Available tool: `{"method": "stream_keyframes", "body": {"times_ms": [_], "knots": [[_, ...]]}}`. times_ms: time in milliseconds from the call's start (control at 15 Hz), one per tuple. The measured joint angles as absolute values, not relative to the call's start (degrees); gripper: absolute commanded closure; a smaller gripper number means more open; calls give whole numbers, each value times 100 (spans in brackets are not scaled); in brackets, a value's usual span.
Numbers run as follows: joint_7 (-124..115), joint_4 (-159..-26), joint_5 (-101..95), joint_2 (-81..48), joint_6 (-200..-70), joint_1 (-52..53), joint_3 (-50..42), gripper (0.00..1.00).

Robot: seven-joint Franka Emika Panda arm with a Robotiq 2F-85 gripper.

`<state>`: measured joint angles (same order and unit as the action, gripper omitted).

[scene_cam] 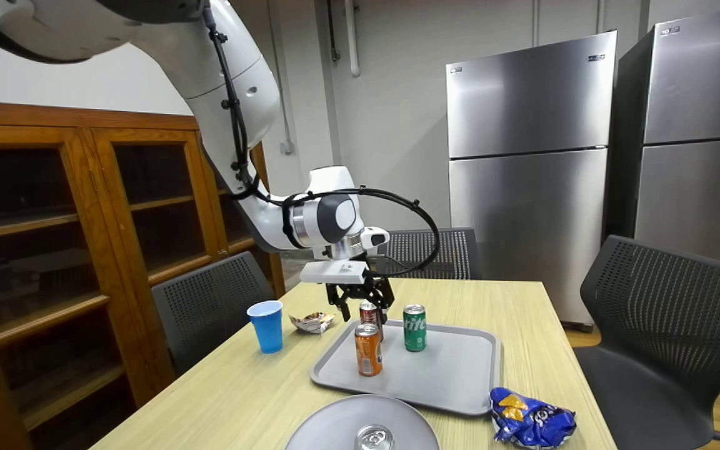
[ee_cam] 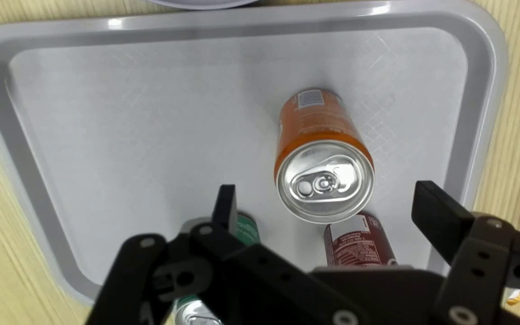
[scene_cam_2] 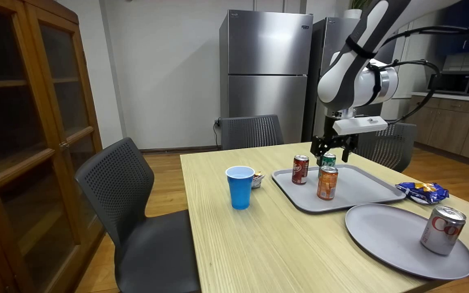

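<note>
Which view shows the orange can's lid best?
Wrist view: it looks down on the orange can, whose lid faces the camera, large and unobstructed. Both exterior views show the can upright on the tray, its lid small and foreshortened.

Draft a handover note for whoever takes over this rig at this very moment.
Gripper: open and holding nothing, over the grey rectangular tray.
Things: an orange metal can, a green metal can and a dark red metal can are on the tray.
Done: all three stand upright there, ungripped.
Left: nothing in the grip to set down. Off the tray, a silver metal can stands on a round grey plate, and a blue tapered cup on the pale wooden table.
</note>
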<state>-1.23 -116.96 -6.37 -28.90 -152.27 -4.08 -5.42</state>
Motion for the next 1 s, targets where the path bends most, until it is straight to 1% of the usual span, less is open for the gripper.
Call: {"method": "stream_keyframes", "body": {"times_ms": [600, 1000], "knots": [[155, -12405, -637, -2367, -15260, -685, -628, 0], [158, -13009, -637, -2148, -15278, -813, -874, 0]]}}
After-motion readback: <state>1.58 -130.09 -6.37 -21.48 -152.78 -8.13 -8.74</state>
